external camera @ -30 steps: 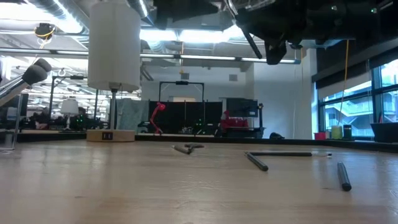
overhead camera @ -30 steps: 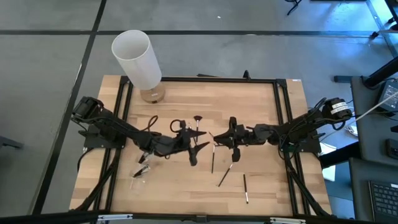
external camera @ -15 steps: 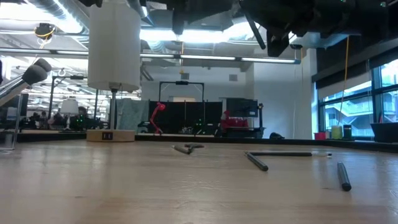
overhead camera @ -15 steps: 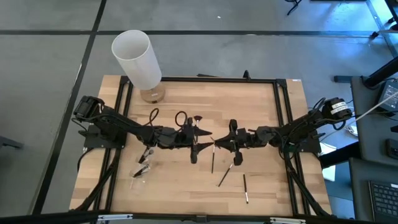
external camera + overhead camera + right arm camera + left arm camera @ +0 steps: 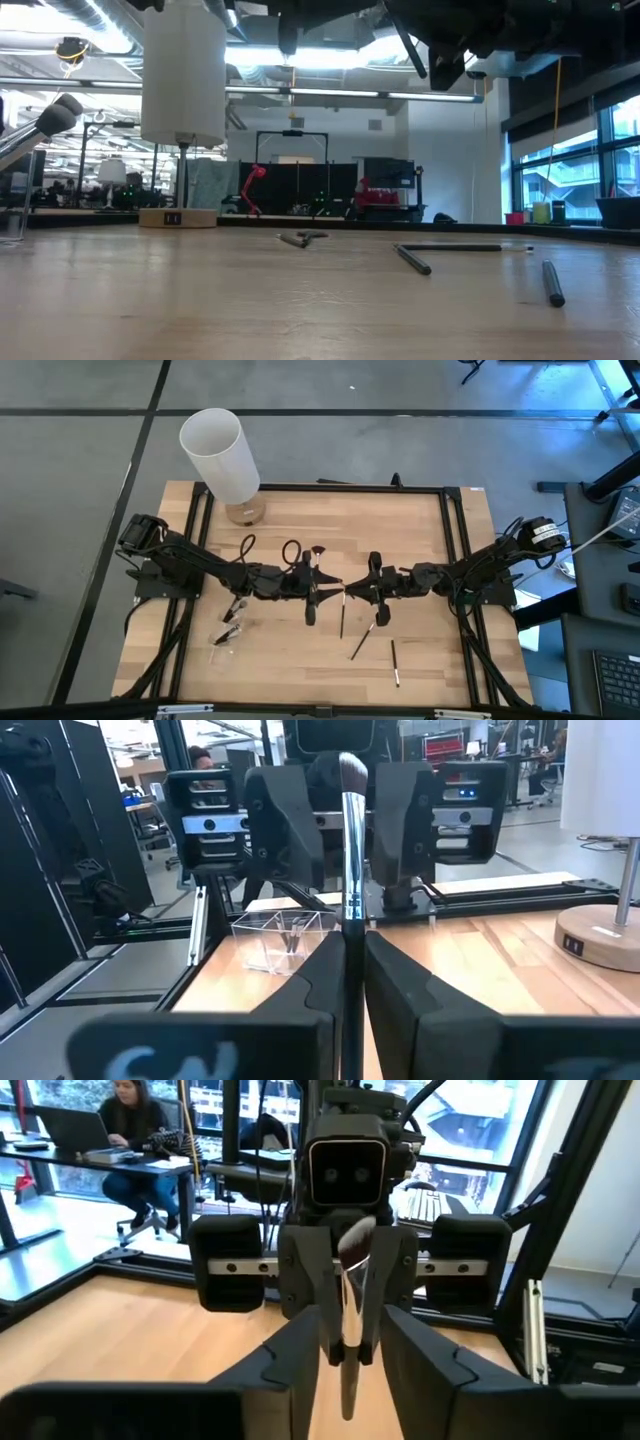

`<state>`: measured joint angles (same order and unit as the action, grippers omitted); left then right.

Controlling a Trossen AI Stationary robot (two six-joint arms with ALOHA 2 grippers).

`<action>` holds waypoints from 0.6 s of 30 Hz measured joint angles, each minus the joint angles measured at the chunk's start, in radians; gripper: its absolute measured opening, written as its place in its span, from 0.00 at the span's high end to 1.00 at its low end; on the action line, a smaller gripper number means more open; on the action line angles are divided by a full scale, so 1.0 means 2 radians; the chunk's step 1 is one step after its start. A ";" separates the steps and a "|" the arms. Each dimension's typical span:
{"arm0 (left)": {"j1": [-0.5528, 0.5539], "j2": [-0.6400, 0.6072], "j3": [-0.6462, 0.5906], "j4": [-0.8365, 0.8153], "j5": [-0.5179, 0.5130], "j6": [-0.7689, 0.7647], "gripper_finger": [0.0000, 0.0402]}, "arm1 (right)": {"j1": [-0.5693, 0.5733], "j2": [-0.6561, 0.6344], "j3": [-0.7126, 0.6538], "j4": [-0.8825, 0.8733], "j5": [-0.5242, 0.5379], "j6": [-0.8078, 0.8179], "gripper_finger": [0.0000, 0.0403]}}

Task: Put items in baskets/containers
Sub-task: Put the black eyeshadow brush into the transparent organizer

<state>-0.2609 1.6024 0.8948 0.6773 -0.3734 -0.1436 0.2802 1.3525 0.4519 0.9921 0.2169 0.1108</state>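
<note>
**Mia:** Which step is this?

**Sam:** I think it is a hand-over. The right claw point(image 5: 351, 935) is squeezed tight on a brush point(image 5: 351, 840). It holds the brush up in the air over the middle of the table point(image 5: 420, 530).

**Mia:** And the left claw point(image 5: 352, 1345)?

**Sam:** It faces the right claw, nose to nose. Its two fingers point(image 5: 300, 1355) stand one on each side of the brush. They are about a quarter open. I see a small gap on each side, so they hold nothing yet.

**Mia:** Where does the brush have to go?

**Sam:** Into the clear cup point(image 5: 285, 935). From the middle of the table, the cup is near 8 o'clock, on the left arm's side. It has some brushes in it already.

**Mia:** So what comes next?

**Sam:** My guess is that the left claw must pinch the brush first. Only then should the right claw let go. If it lets go too soon, the brush will fall. The brush is thin, so the pinch has to be right on it.

**Mia:** And after that?

**Sam:** The left arm should carry the brush to 8 o'clock and tip it into the cup.

**Mia:** Is the job nearly done?

**Sam:** Not yet. Three loose brushes point(image 5: 360, 645) lie near 5 o'clock, well away from the cup.
</note>
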 joint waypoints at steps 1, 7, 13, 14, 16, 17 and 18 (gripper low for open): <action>0.001 0.000 0.000 0.000 0.006 -0.001 0.75 | 0.000 0.000 0.000 0.002 0.000 0.000 0.91; 0.012 0.018 0.000 0.030 0.019 -0.013 0.74 | 0.000 0.000 0.000 0.005 0.000 -0.005 0.91; 0.018 0.035 0.000 0.045 0.029 -0.018 0.72 | 0.000 0.001 0.000 0.002 0.000 -0.005 0.91; 0.019 0.035 0.000 0.044 0.030 -0.018 0.72 | 0.000 0.001 0.000 0.002 0.000 -0.005 0.91; 0.019 0.035 0.000 0.044 0.034 -0.019 0.74 | 0.000 0.001 0.000 0.002 0.000 -0.005 0.91; 0.019 0.035 0.000 0.044 0.036 -0.018 0.75 | 0.000 0.001 0.000 0.001 0.000 -0.005 0.91; 0.019 0.035 0.000 0.045 0.039 -0.018 0.77 | 0.000 0.001 0.000 0.001 0.000 -0.005 0.91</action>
<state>-0.2222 1.6718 0.8947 0.7670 -0.2960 -0.1802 0.2802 1.3537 0.4522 0.9936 0.2169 0.1009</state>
